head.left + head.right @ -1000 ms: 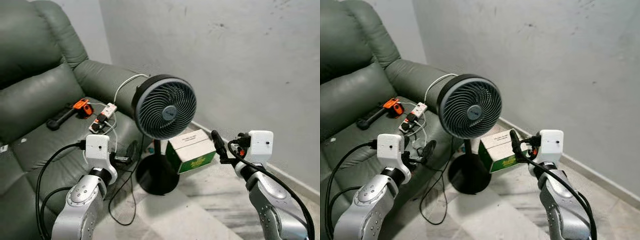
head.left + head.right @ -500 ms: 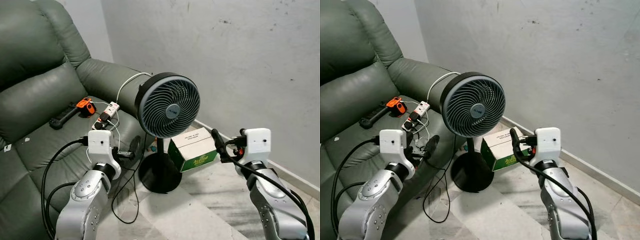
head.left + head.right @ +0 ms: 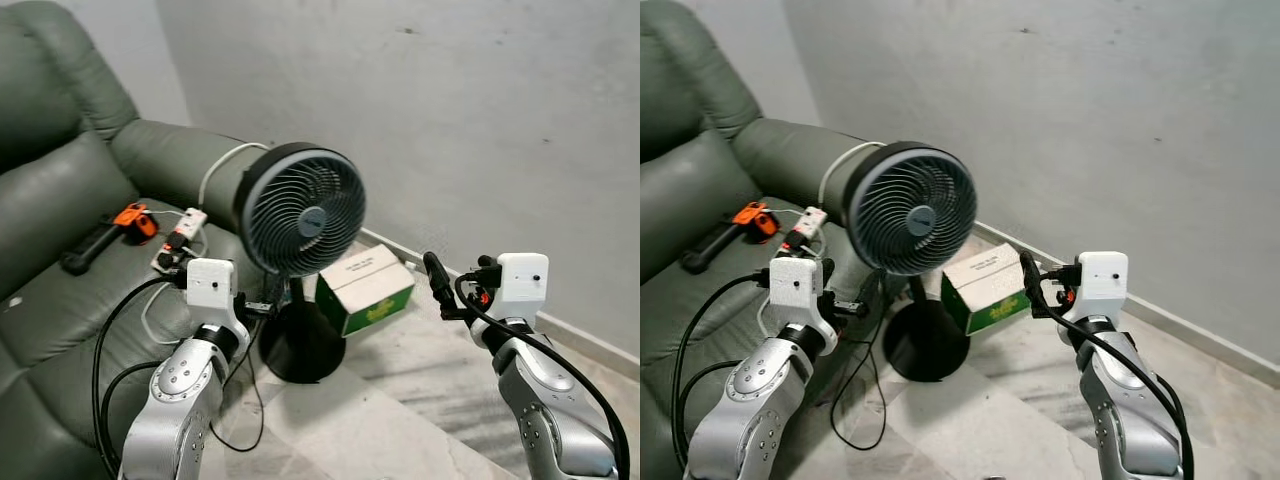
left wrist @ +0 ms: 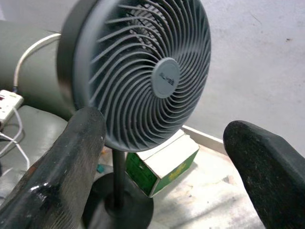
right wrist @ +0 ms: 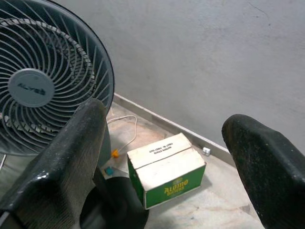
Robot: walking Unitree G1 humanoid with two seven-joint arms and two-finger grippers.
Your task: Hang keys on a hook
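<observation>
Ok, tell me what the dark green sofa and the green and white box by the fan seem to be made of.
The dark green sofa: probably leather or faux leather; smooth with a soft sheen and creased, padded cushions. The green and white box: likely printed cardboard; matte, with folded top flaps and sharp edges.

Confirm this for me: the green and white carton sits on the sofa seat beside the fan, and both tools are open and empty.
Not quite. The green and white carton sits on the floor by the wall, beside the fan, not on the sofa seat; the left eye view shows this. The rest holds: the left tool and right tool are both open and empty.
</observation>
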